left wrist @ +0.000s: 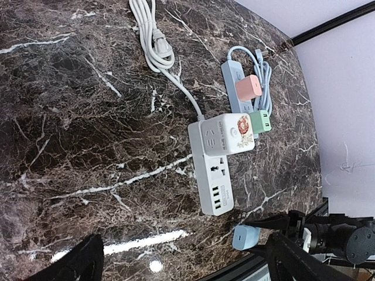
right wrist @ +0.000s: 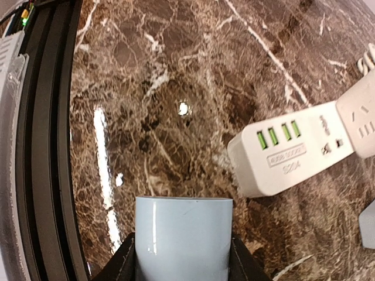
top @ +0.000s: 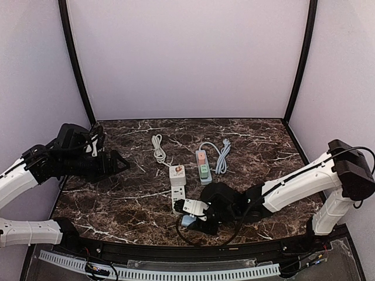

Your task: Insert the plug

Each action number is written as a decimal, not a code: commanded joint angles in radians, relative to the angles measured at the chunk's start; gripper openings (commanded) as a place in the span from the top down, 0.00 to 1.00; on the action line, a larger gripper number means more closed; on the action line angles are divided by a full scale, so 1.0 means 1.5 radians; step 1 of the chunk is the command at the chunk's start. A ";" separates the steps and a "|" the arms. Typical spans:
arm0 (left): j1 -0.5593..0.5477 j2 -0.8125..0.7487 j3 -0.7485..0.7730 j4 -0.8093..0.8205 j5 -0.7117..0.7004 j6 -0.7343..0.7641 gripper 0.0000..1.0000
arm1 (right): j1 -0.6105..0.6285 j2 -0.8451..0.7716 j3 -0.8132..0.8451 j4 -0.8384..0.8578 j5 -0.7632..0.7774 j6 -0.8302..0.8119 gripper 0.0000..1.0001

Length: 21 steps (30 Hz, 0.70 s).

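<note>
The right hand (right wrist: 183, 263) pinches the blue plug (right wrist: 183, 228) by its glossy sides, a rigid plastic body, probably light and slippery.

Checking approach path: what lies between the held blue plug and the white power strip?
Only bare marble table between blue plug and white power strip, clearest in the right wrist view.

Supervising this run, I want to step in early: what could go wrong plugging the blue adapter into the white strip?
1. Nothing holds the white strip; the left claw hangs open well off to the side, so pushing may slide it.
2. The free socket sits right beside the floral cube charger; the blue adapter in the right claw could bump it.
</note>
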 commanded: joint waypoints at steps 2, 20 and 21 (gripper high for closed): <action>-0.002 0.015 0.048 -0.072 -0.020 0.019 0.01 | 0.004 -0.038 0.057 -0.019 0.025 -0.041 1.00; -0.002 0.116 0.214 -0.067 0.235 0.013 0.08 | -0.020 -0.103 0.205 -0.022 0.005 -0.153 1.00; -0.002 0.119 0.219 -0.059 0.238 0.009 0.08 | -0.021 -0.104 0.209 -0.019 0.002 -0.154 1.00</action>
